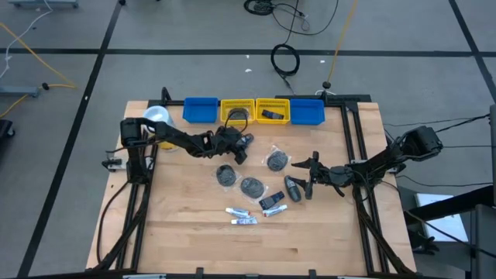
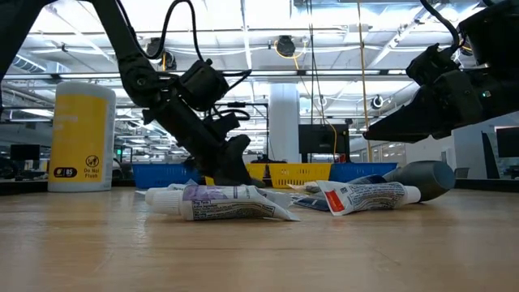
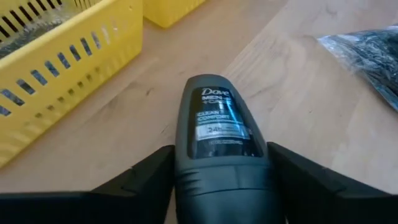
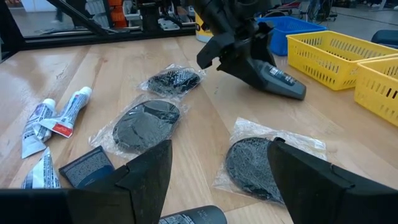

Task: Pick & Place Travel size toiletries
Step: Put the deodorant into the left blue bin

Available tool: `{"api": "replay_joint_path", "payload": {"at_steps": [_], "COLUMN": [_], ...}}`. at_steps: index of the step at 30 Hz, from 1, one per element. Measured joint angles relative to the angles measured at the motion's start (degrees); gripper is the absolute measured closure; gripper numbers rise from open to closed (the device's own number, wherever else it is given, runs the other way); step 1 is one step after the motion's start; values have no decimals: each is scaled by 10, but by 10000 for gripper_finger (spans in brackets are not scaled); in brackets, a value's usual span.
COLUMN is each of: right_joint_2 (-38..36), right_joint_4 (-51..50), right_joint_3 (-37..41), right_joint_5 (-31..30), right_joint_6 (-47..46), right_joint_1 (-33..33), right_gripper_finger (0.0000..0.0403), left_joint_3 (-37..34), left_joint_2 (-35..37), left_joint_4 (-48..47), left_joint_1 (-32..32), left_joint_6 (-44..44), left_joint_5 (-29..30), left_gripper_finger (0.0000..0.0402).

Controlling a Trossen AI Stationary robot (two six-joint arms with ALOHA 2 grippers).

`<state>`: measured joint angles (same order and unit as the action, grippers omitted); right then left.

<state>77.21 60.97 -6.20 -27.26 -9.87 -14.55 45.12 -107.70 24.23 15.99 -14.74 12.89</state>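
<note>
My left gripper (image 1: 237, 145) is shut on a dark Dove bottle (image 3: 219, 134) just in front of the yellow bins (image 1: 238, 111). My right gripper (image 1: 308, 168) hangs open over the table's right half, with a wrapped grey disc (image 4: 254, 163) between and beyond its fingers and a second dark bottle (image 1: 293, 188) close under it. Two more wrapped discs (image 1: 226, 175) (image 1: 251, 186), a flat dark item (image 1: 271, 203) and thin white tubes (image 1: 242, 216) lie flat on the wood. My left gripper pinches the Dove bottle between its two fingers (image 3: 144, 175) at the end nearest the wrist (image 3: 221, 183), below the label. The fingers lie along the bottle, slanting down from the table's left. The bottle tilts down, free end (image 4: 297, 92) low over the wood; whether it touches I cannot tell.
Two blue bins (image 1: 200, 109) (image 1: 308, 111) flank the two yellow ones along the far edge; one yellow bin holds a dark item (image 1: 270, 115). A yellow canister with a white lid (image 1: 159, 116) stands at the far left corner. Bare wood lies near the front edge.
</note>
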Motion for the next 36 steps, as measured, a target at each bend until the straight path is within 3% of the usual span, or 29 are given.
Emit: {"api": "replay_joint_path", "payload": {"at_steps": [4,12,17,21,26,31,36], "right_joint_2": [0,0,0,0,0,0,0], "right_joint_4": [0,0,-3,-4,-4,-2,0], "right_joint_3": [0,0,0,0,0,0,0], "right_joint_5": [0,0,-1,-1,-1,-2,-2], "right_joint_6": [0,0,0,0,0,0,0], "right_joint_1": [0,0,0,0,0,0,0], "right_gripper_finger": [147,147,147,147,147,147,147], "left_joint_3": [0,0,0,0,0,0,0], "left_joint_2": [0,40,127,207,274,291,280], "left_joint_4": [-2,-29,-116,-213,-317,-354,-347], "left_joint_1": [0,-12,-28,-28,16,93,167], "left_joint_6": [13,35,84,127,160,215,273], "left_joint_5": [0,9,79,160,217,216,172], "left_gripper_finger": [205,192,177,193,201,179,187]}}
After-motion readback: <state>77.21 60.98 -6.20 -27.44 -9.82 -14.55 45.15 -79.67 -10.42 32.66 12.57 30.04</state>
